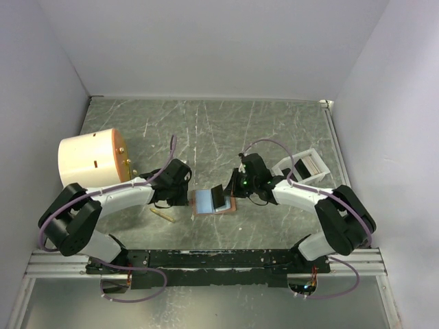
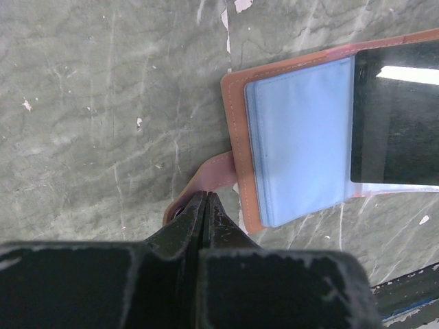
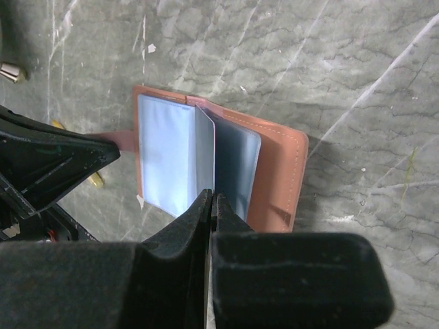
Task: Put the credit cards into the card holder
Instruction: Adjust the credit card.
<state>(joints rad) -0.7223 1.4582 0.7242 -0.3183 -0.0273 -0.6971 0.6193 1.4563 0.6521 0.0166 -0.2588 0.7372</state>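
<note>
The tan-brown card holder [image 1: 223,207] lies open on the table between both arms. Its pale blue inner leaves [image 2: 302,144] face up. My left gripper [image 2: 206,197] is shut on the holder's small snap tab [image 2: 218,171] at its left edge. From the right side my right gripper [image 3: 212,197] is shut on one thin leaf [image 3: 204,154], which stands on edge above the open holder [image 3: 278,164]. That raised leaf looks dark in the top view [image 1: 218,195]. I cannot tell a loose credit card from the blue leaves.
A big cream cylinder [image 1: 92,159] stands at the left behind the left arm. A white open tray [image 1: 302,168] with striped flat pieces sits at the right, beyond the right arm. A thin tan stick [image 1: 163,214] lies near the left gripper [image 1: 185,199].
</note>
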